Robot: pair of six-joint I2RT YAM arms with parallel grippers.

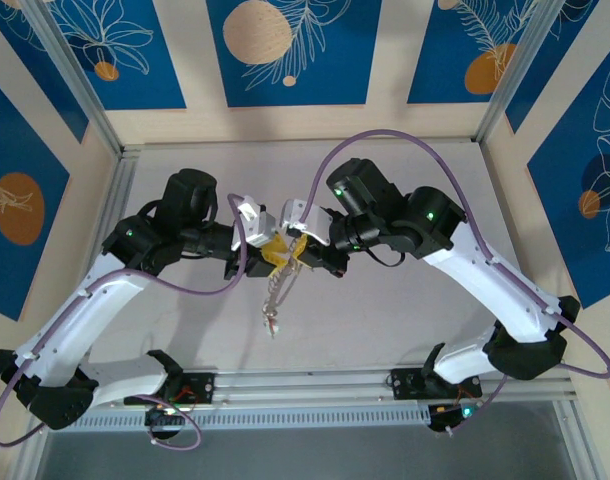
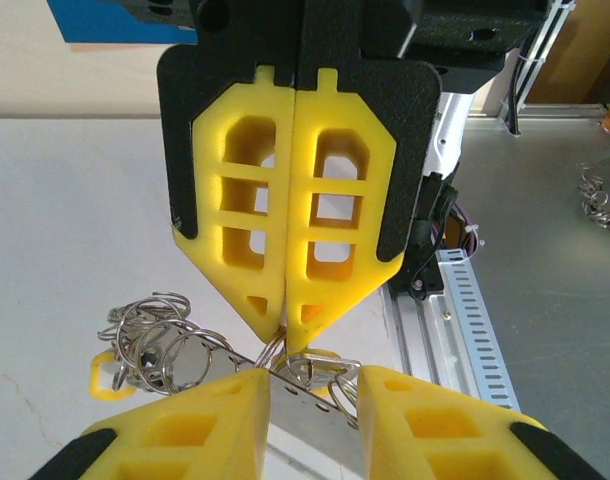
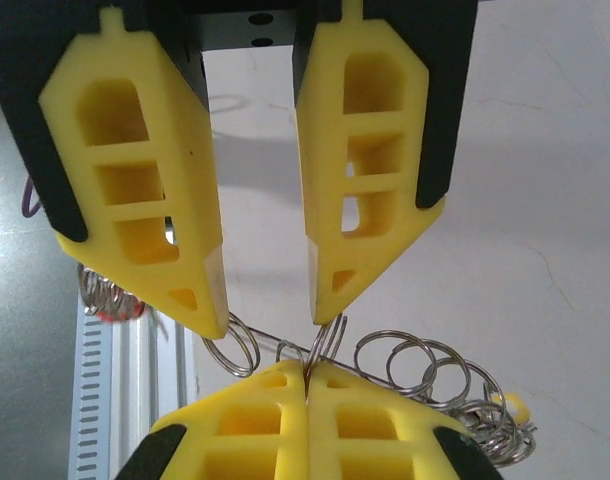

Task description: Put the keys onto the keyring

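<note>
Both grippers meet above the table's middle. My left gripper (image 1: 270,248) (image 2: 312,375) has its jaws partly closed across the keyring (image 2: 315,420), a thin grey metal band that runs slanting between its yellow fingers. Small split rings hang along the keyring (image 3: 270,348). My right gripper (image 1: 307,248) (image 3: 307,368) is shut tip to tip on one split ring (image 3: 330,335) at the keyring. That ring carries a key (image 2: 330,368) with a yellow tag. More rings (image 1: 275,300) dangle below the grippers, and a bunch of rings with a yellow tag (image 2: 150,345) hangs further along.
A slotted aluminium rail (image 2: 465,320) runs along the near table edge under the grippers. Some loose metal rings (image 2: 605,195) lie on the grey surface beyond it. The pale tabletop (image 1: 405,300) spreads around the arms, with frame posts at the back corners.
</note>
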